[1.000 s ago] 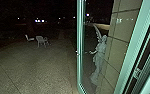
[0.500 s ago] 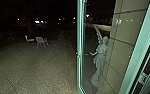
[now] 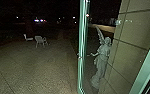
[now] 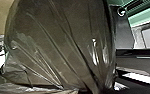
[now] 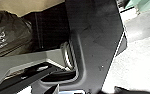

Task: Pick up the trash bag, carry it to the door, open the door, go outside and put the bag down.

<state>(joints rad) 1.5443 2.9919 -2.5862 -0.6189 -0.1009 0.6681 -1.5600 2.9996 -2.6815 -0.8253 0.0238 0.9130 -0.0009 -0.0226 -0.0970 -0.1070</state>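
Found trash bag (image 4: 58, 45) large and close in the left wrist view, smaller and partly framed in the right; judged nearer to left arm, with long axis probably along the converging folds. Cannot tell left gripper or right gripper as open, closed or gripping. Judged necessary to keep bag clear of open door (image 3: 82, 50) beside paved yard (image 3: 36, 70).

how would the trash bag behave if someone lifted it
The trash bag would probably sag and change shape rather than stay stiff, since its skin is thin and creased. It looks well filled, so it may swing as one bulky lump. Its glossy highlights suggest smooth plastic that could be somewhat slippery.
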